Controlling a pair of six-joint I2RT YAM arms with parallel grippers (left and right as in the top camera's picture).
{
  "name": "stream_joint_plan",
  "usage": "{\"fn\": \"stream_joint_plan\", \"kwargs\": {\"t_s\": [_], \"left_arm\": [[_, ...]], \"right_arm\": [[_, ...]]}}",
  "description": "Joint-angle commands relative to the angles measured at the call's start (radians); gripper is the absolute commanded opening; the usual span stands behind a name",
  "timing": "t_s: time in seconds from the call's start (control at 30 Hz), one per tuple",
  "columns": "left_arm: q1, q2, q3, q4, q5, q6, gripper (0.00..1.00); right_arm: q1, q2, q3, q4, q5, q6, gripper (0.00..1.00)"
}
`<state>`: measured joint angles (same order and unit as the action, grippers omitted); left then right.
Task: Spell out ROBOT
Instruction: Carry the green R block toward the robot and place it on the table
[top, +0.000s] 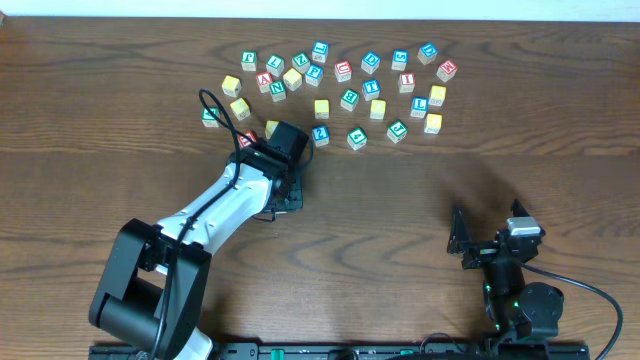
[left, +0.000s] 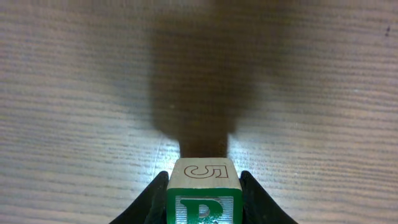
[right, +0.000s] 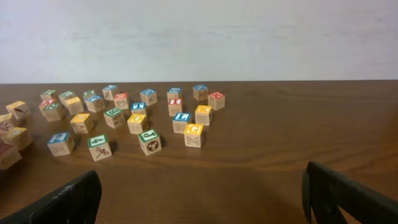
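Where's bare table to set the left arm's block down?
Open: the wide table strip between the block cluster and the right gripper, right of the left gripper and its held block. Also outboard of the left arm. Crowded: that cluster along the back.

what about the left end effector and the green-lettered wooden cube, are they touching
Touching. Left wrist view: fingers of the left end effector press both sides of the green-lettered wooden cube.

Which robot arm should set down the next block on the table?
Left arm: its jaws grip a green-lettered wooden cube. The right arm has open, empty jaws, far from the scattered wooden letter blocks.
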<state>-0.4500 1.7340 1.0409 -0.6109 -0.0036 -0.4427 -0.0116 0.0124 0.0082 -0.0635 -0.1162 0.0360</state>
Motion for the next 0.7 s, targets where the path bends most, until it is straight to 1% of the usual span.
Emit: {"fn": "stream_joint_plan", "kwargs": {"t_s": [0.0, 0.23, 0.33, 0.47, 0.67], "left_arm": [[0.000, 0.037, -0.005, 0.009, -0.022, 0.020, 0.25], [0.000, 0.051, -0.005, 0.019, -0.007, 0.027, 0.26], [0.000, 0.050, -0.005, 0.018, -0.007, 0.028, 0.43], [0.000, 0.050, 0.014, -0.002, -0.004, 0.044, 0.48], [0.002, 0.028, 0.060, -0.033, -0.005, 0.072, 0.50]], "right_arm": [[0.004, -0.006, -0.003, -0.003, 0.001, -0.015, 0.99], [0.004, -0.006, -0.003, -0.003, 0.001, -0.015, 0.99], [0.004, -0.006, -0.003, -0.003, 0.001, -0.015, 0.99], [0.004, -0.006, -0.003, -0.003, 0.001, -0.015, 0.99], [0.004, -0.006, -0.003, -0.003, 0.001, -0.015, 0.99]]}}
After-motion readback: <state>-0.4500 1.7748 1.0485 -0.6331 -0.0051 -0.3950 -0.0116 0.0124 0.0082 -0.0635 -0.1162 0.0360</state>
